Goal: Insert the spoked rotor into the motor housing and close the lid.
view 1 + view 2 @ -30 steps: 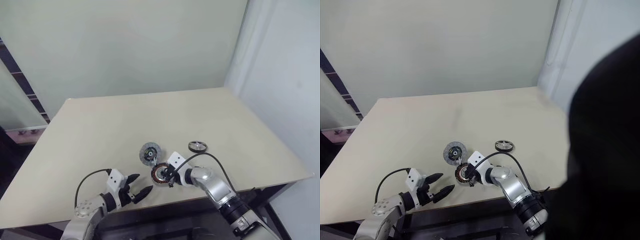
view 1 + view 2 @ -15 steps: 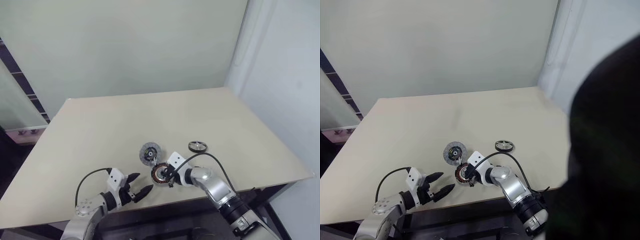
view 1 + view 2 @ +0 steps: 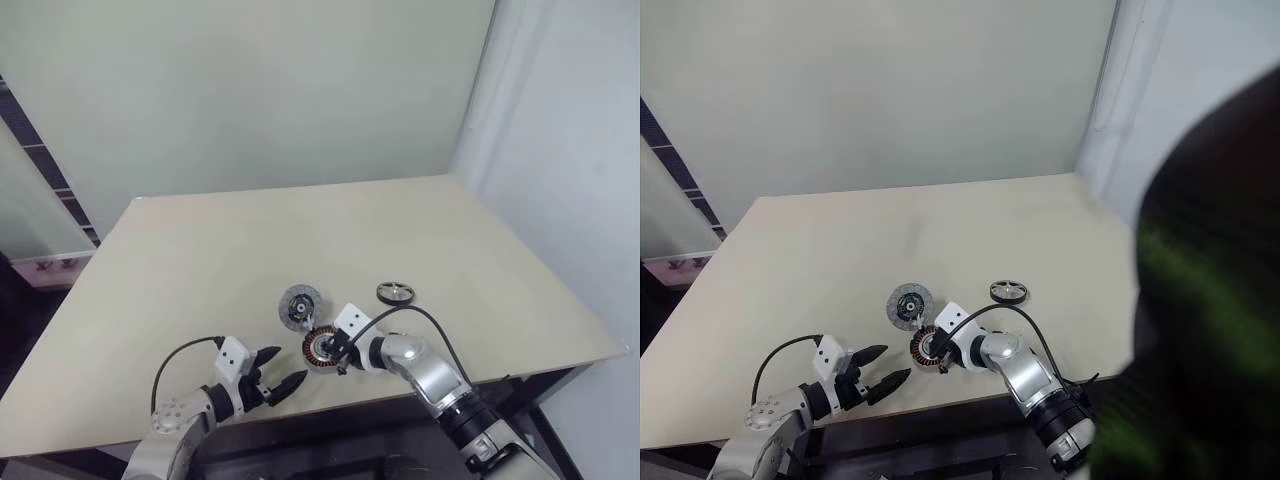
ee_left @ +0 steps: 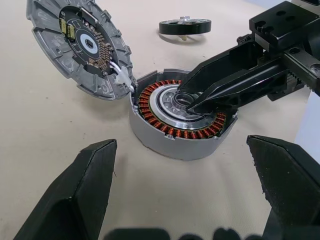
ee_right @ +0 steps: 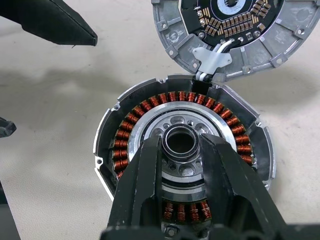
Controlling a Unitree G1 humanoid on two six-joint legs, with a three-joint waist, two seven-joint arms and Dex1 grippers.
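The motor housing [image 5: 131,131] lies open on the table near its front edge, a ring of copper windings around a silver centre hub. My right gripper [image 5: 180,144] reaches over it, one black finger on each side of the hub, shut on it. The lid [image 4: 75,40], a grey disc with a circuit board on its inner face, leans up at the housing's far side, joined to it by a short wire. The spoked rotor [image 3: 396,292] lies flat on the table to the right, apart from both. My left gripper [image 3: 290,364] stands open just left of the housing, holding nothing.
The beige table [image 3: 200,270] ends in a front edge just below both grippers. A pale wall stands behind it. A dark blurred shape [image 3: 1210,300] covers the right side of the right eye view. Black cables [image 3: 425,320] loop off both wrists.
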